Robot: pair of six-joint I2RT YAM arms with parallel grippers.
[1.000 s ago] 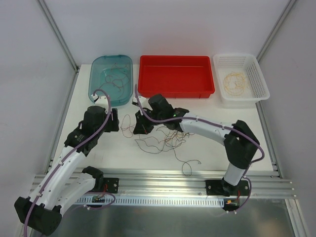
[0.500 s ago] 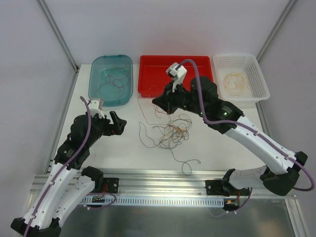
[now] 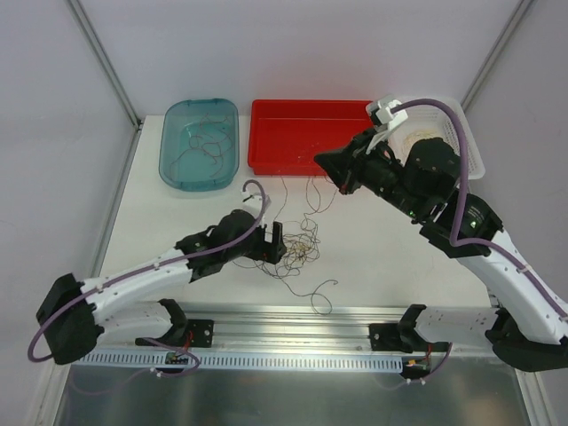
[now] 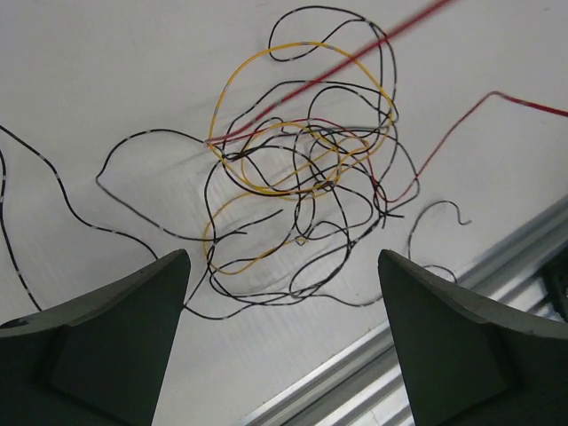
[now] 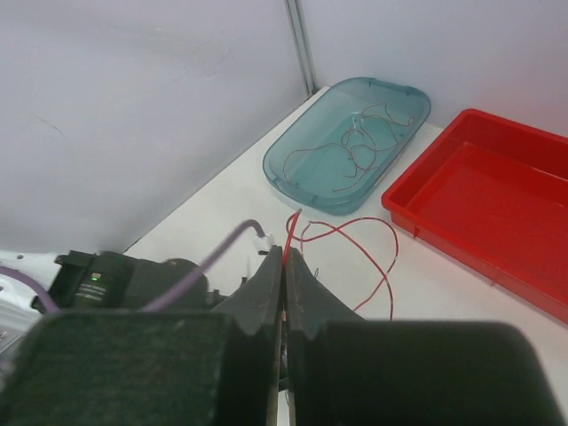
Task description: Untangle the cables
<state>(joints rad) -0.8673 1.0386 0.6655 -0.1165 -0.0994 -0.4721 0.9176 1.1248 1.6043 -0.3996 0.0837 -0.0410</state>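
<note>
The tangle of cables (image 3: 299, 248) lies on the white table: thin yellow, red and dark wires, looped together. In the left wrist view the tangle (image 4: 302, 177) sits just ahead of my left gripper (image 4: 282, 259), which is open and empty above it. In the top view the left gripper (image 3: 274, 243) is at the tangle's left edge. My right gripper (image 3: 325, 162) is raised near the red tray's front edge. In the right wrist view the right gripper (image 5: 285, 255) is shut on a red cable (image 5: 359, 232), which trails in loops down to the table.
A teal bin (image 3: 170, 146) at the back left holds several red wires. A red tray (image 3: 266, 138) stands at the back middle. A white basket (image 3: 461, 142) at the back right holds yellow wires. A metal rail (image 3: 293, 319) runs along the table's near edge.
The right gripper rose and moved right along the red tray's front, drawing a red cable out of the tangle. The left arm swung right and forward until its gripper reached the tangle.
</note>
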